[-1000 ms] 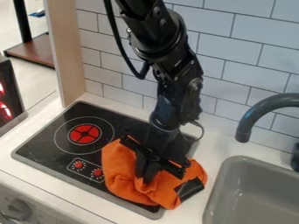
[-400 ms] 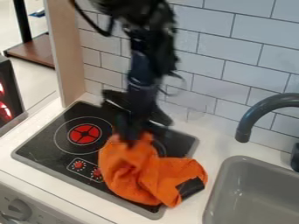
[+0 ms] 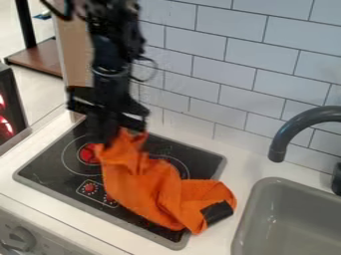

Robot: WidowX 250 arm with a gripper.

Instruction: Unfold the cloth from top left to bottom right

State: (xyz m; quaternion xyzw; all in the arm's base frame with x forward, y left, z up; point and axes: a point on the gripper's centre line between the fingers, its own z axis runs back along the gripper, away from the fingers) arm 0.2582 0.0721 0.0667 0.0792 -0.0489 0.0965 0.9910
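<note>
We see our end effector pinching the upper-left end of the orange cloth, drawn up above the stove near the red burner. From there we follow the bunched cloth diagonally across the stove to its black patch, over the worktop beside the sink.
</note>
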